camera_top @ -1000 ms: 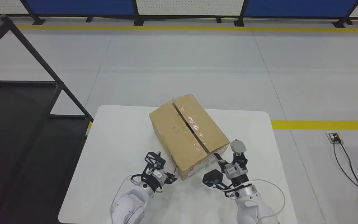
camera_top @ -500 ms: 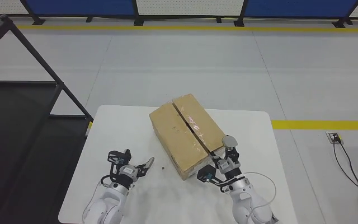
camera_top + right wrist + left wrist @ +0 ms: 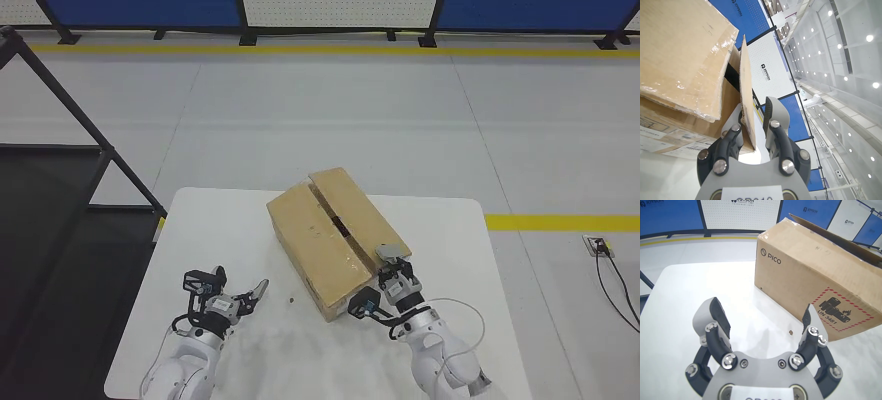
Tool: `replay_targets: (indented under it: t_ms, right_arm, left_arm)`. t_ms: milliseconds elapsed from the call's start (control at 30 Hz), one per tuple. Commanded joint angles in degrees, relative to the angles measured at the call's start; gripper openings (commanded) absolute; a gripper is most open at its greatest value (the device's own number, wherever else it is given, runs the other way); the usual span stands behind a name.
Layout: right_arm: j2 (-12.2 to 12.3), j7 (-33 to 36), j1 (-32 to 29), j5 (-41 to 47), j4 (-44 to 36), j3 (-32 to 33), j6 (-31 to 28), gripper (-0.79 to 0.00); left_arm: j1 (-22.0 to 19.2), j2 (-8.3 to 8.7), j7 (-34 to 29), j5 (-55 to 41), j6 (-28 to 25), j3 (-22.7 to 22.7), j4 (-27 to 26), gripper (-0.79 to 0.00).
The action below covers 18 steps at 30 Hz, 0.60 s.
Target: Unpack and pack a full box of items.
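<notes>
Where the desk (image 3: 696, 279) comes nearest, the left tool (image 3: 762, 308) hovers low over its white top, jaws spread wide with nothing between them and a small brown crumb (image 3: 790, 332) just ahead. To its right, at the cardboard box (image 3: 320, 240), the right tool (image 3: 753, 111) stands partly open astride the near corner of the right top flap (image 3: 745, 85). One finger lies against the flap, the other pad just clear. Farther back, the box sits mid-desk with that flap raised and a dark gap along the seam.
</notes>
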Motion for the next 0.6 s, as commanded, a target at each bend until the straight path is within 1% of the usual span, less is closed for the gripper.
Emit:
replay_targets:
  t_ms: [0,33,267,567]
  right_arm:
    - [0.03,-0.64,-0.27,0.13,-0.14,0.26,-0.29,-0.699]
    - [0.05,-1.03,-0.49,0.3,-0.22,0.42,-0.3,-0.785]
    - [0.3,-5.15,-1.97,1.92,-0.99,1.88,-0.8,-0.785]
    - [1.41,-15.01,-3.99,2.62,-2.51,4.77,-5.8,-0.785]
  left_arm:
    - [-0.17,-0.02,-0.04,0.06,0.06,-0.01,0.0,0.0]
    - [-0.31,-0.02,-0.08,-0.04,0.1,-0.12,0.07,0.0]
    - [-1.06,-0.09,0.56,-1.44,0.85,-1.14,0.54,0.0]
    - [-1.13,0.16,0.83,-3.96,1.17,-4.85,0.5,0.0]
